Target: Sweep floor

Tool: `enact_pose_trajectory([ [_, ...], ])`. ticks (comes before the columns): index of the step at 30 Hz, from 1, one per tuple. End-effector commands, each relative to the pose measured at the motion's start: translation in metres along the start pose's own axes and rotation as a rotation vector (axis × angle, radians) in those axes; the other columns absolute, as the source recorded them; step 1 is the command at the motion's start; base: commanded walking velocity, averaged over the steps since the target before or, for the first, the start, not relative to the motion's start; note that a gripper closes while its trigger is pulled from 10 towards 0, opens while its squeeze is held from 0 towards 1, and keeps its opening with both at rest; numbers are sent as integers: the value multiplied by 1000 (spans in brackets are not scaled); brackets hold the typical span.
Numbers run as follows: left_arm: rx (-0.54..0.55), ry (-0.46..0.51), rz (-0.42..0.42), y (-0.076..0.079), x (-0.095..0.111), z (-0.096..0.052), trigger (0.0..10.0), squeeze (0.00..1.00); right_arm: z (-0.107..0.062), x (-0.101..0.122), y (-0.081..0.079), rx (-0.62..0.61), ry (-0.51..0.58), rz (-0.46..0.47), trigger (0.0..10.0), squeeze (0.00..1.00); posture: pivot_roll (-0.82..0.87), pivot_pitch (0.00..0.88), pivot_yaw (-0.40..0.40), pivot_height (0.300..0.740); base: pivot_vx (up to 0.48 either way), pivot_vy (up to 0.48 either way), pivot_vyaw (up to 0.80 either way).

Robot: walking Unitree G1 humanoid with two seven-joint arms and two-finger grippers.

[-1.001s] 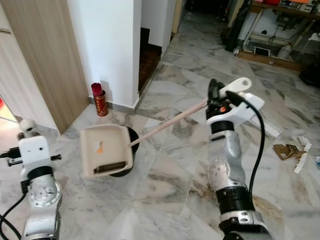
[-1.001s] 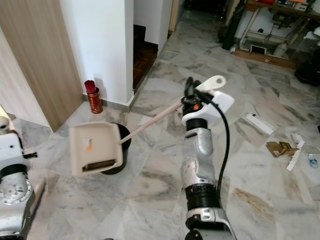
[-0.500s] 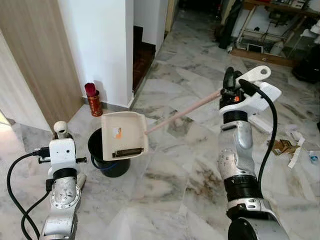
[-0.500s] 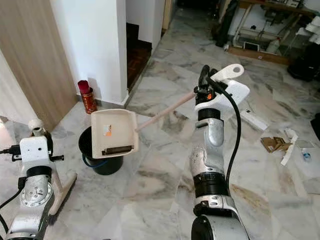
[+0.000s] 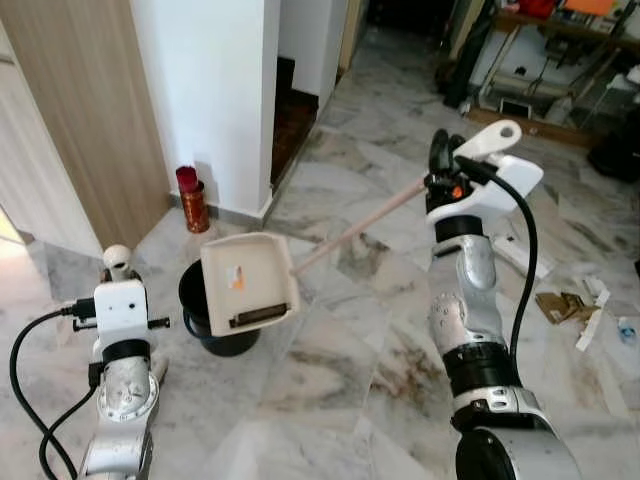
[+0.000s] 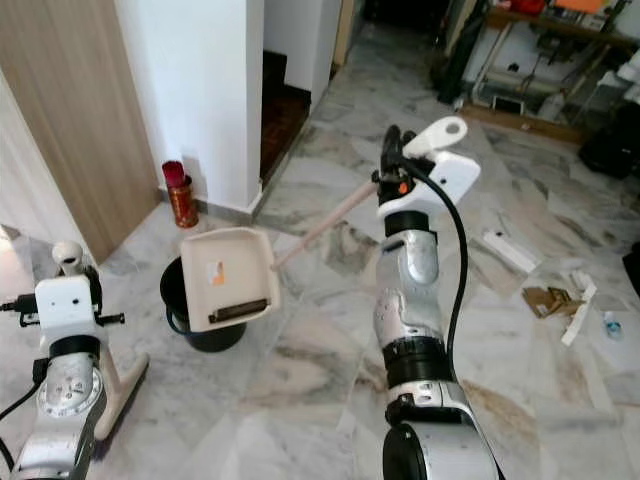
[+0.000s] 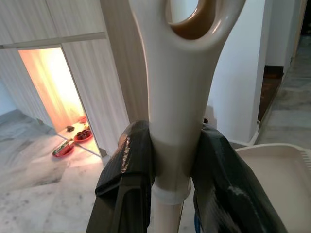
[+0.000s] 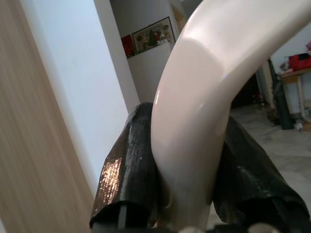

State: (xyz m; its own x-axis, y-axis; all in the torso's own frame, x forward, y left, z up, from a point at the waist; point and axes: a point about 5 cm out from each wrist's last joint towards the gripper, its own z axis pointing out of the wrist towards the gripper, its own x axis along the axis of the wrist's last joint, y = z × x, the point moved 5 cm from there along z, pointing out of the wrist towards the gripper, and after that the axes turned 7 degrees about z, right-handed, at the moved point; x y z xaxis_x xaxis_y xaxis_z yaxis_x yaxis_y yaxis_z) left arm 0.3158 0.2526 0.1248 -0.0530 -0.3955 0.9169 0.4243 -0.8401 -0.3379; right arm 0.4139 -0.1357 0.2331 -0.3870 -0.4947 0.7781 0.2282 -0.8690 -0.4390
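Head views are looking down at the dustpan (image 5: 248, 283) and bin (image 5: 205, 318). Wrist views are sitting close against clamped handles.

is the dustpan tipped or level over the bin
Tipped. The dustpan hangs steeply tilted over the black bin, its inside facing the camera, held by the right gripper.

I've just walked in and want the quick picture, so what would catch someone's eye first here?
First, the cream dustpan, held tilted above a black bin on the marble floor, its long handle running up to the right gripper, which is shut on it. On the robot's left, the left gripper clamps a cream broom handle. Paper scraps lie far right.
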Motion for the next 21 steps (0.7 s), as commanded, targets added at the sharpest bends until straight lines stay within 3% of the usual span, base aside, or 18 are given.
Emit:
enact_pose_trajectory([
  [1, 10, 59, -6, -1, 12, 2, 10000, 0, 8, 20, -6, 24, 85, 0, 10000, 0, 250, 0, -130, 740, 270, 0, 0],
  [13, 28, 61, 6, -7, 12, 4, 10000, 0, 9, 21, -9, 39, 95, 2, 10000, 0, 256, 0, -129, 740, 307, 0, 0],
  [18, 32, 63, 6, -8, 12, 4, 10000, 0, 8, 21, -10, 43, 97, 6, 10000, 0, 256, 0, -129, 740, 349, 0, 671],
  [21, 34, 65, 7, -8, 12, 4, 10000, 0, 8, 21, -10, 43, 97, 13, 10000, 0, 258, 0, -130, 740, 351, 0, 0],
])
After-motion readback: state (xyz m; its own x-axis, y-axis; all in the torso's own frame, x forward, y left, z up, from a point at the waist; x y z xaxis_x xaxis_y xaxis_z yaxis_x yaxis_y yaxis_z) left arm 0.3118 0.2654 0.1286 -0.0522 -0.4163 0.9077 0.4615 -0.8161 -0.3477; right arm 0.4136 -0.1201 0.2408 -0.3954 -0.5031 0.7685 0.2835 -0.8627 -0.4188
